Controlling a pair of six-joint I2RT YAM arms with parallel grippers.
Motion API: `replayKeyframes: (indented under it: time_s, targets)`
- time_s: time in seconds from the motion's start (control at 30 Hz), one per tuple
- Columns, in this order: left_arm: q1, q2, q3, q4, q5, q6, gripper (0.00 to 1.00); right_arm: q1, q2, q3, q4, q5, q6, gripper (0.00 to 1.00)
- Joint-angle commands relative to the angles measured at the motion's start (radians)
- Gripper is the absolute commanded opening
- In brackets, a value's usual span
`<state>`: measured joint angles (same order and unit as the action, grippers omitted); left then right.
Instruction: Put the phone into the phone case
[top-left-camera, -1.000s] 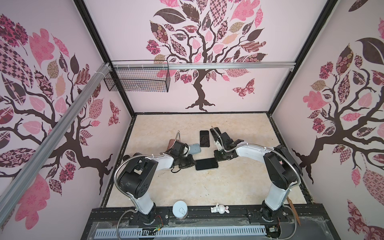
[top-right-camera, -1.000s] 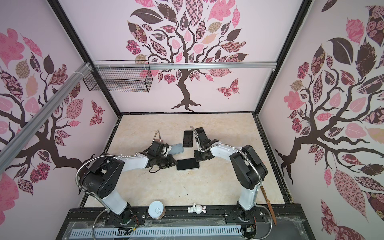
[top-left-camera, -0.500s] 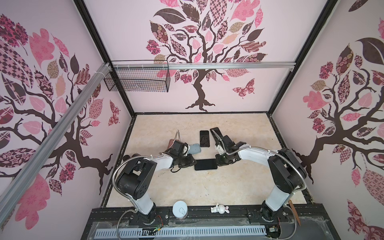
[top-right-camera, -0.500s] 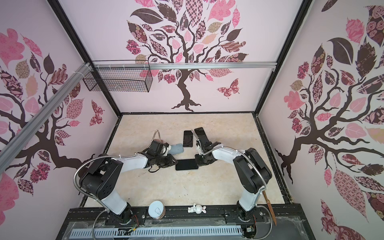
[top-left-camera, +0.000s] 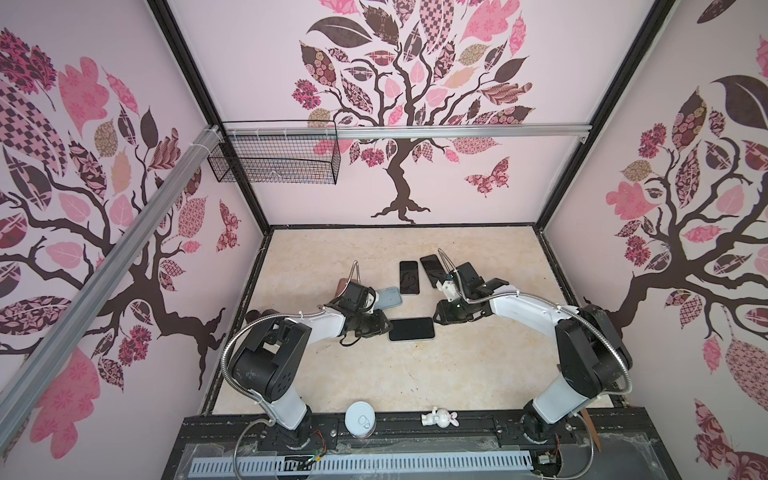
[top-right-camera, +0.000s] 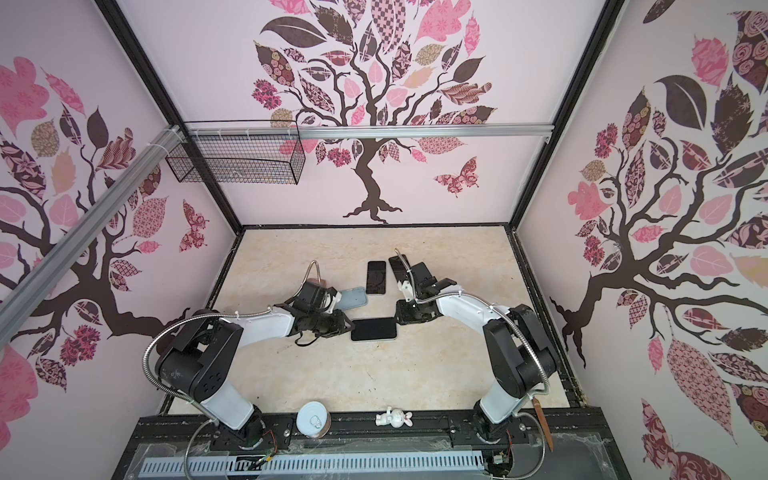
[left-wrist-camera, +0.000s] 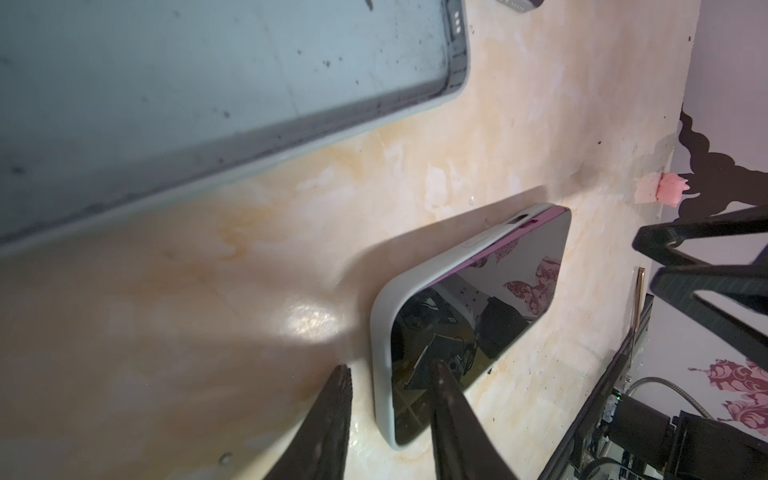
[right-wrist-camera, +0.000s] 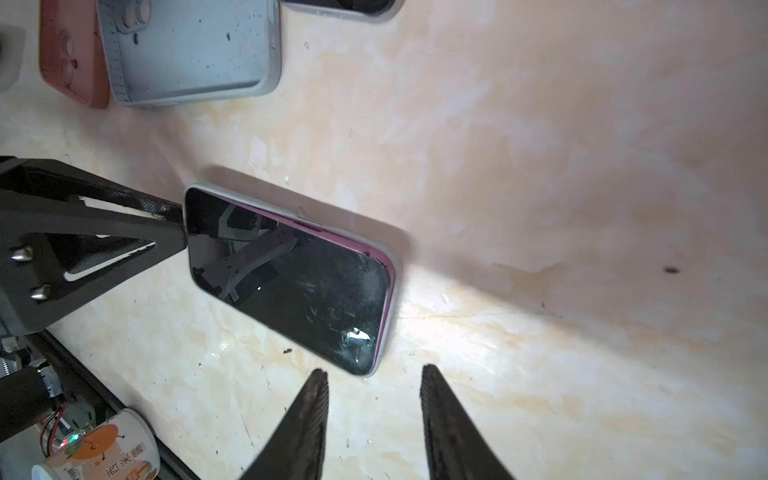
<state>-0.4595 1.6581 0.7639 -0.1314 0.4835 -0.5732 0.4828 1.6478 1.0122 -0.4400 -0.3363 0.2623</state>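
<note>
**Cased phone at desk centre, both claws parted at its ends**

The desk (top-left-camera: 415, 382) is seen in both top views, with both arms reaching in towards its centre. The phone case (left-wrist-camera: 380, 332), pale grey, lies flat there with the phone (top-left-camera: 411, 329) inside it, screen up. Its long axis runs across the desk, from the left edge's side towards the right edge's.

The left gripper (left-wrist-camera: 390, 368) is set at the left short end. Its jaws are apart and nothing is clamped: one finger is over the screen and the other is out over the bare desk beyond the case's end. The right gripper (right-wrist-camera: 372, 370) is placed just beside the right-hand end, its jaws likewise apart and empty, with the nearest corner of the case just ahead of them and not touched.

A purple rim of the phone is shown above the grey wall along the long side facing the desk's back edge and round the right short end. The seating is therefore judged incomplete there. That corner lies nearer the right claw, so a press from that side is likely called for.
</note>
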Motion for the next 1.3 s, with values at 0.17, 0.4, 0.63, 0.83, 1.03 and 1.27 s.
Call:
replayKeyframes:
  time_s: [0.17,0.4,0.63,0.83,1.03,1.27]
  targets:
    - [0.001,-0.018,0.017,-0.030,-0.012,0.038,0.37,0.003,0.081,-0.045,0.092,-0.066,0.024,0.40]
    - [-0.003,0.007,0.035,-0.020,0.011,0.057,0.33,0.002,0.113,-0.078,0.143,-0.110,0.037,0.36]
    - [-0.008,0.034,0.049,-0.023,0.018,0.073,0.30,0.005,0.113,-0.146,0.197,-0.176,0.055,0.23]
    - [-0.028,0.027,0.046,-0.027,0.023,0.077,0.25,0.025,0.050,-0.215,0.220,-0.220,0.064,0.19]
    - [-0.072,-0.013,0.019,-0.059,0.014,0.082,0.22,0.082,-0.018,-0.259,0.201,-0.213,0.090,0.18]
    - [-0.071,-0.088,-0.005,-0.175,-0.066,0.112,0.23,0.100,-0.127,-0.297,0.140,-0.106,0.109,0.20]
